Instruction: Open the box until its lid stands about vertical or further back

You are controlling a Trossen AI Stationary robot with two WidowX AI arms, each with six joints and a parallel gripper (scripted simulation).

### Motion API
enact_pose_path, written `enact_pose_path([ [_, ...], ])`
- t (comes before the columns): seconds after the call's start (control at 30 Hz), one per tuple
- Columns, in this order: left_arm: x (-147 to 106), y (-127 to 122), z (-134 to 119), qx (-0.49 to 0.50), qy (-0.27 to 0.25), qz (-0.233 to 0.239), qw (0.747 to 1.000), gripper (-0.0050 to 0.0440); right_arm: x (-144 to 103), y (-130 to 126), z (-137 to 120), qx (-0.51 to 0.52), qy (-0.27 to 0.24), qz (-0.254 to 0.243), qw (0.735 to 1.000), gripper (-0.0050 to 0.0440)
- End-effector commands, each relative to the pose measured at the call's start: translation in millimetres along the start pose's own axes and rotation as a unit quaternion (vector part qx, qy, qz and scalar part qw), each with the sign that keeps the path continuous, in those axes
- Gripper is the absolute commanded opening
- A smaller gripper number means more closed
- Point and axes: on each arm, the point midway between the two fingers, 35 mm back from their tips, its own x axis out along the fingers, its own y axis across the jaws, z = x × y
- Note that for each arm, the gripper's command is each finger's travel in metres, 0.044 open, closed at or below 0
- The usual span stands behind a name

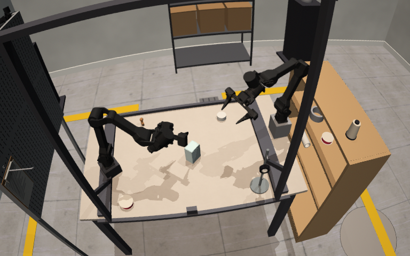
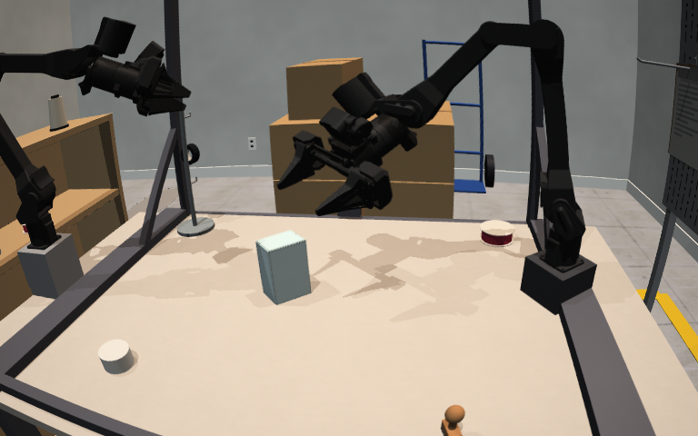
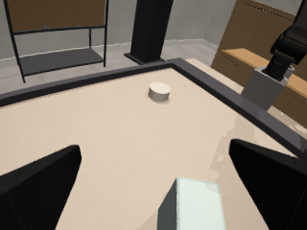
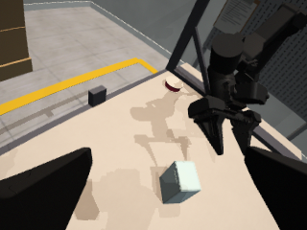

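Note:
The pale green carton (image 1: 193, 152) stands upright near the middle of the table, lid shut flat on top. It also shows in the exterior view (image 2: 283, 266), in the left wrist view (image 3: 192, 229) and in the right wrist view (image 4: 179, 182). My left gripper (image 1: 182, 138) is open and empty; it hangs above and just beside the carton, not touching it (image 2: 304, 197). My right gripper (image 1: 231, 115) (image 2: 172, 97) is open and empty, high above the table's far corner, well away from the carton.
A white puck (image 1: 221, 116) lies below the right gripper. A red-and-white spool (image 1: 125, 201), a small brown stamp (image 1: 141, 121) and a dial gauge stand (image 1: 260, 181) sit near the table edges. A wooden shelf (image 1: 338, 126) stands beside the right arm's base.

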Motion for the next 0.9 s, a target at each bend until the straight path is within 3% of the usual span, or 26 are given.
enact_pose_path([
  [0.0,0,-14,-16,0.006,-0.017,-0.012,1.0,0.044,-11,-24,4,0.044,-0.035,-0.051,0.997,0.044],
  [0.17,-3,-35,-76,0.041,-0.033,-0.035,0.998,0.044,-38,-74,2,0.131,-0.103,-0.155,0.974,0.044],
  [0.43,-4,-31,-146,0.092,-0.059,-0.036,0.993,0.044,-81,-110,1,0.217,-0.2,-0.239,0.925,0.044],
  [0.87,-2,-30,-155,0.1,-0.063,-0.036,0.992,0.044,-88,-114,1,0.228,-0.216,-0.249,0.916,0.044],
])
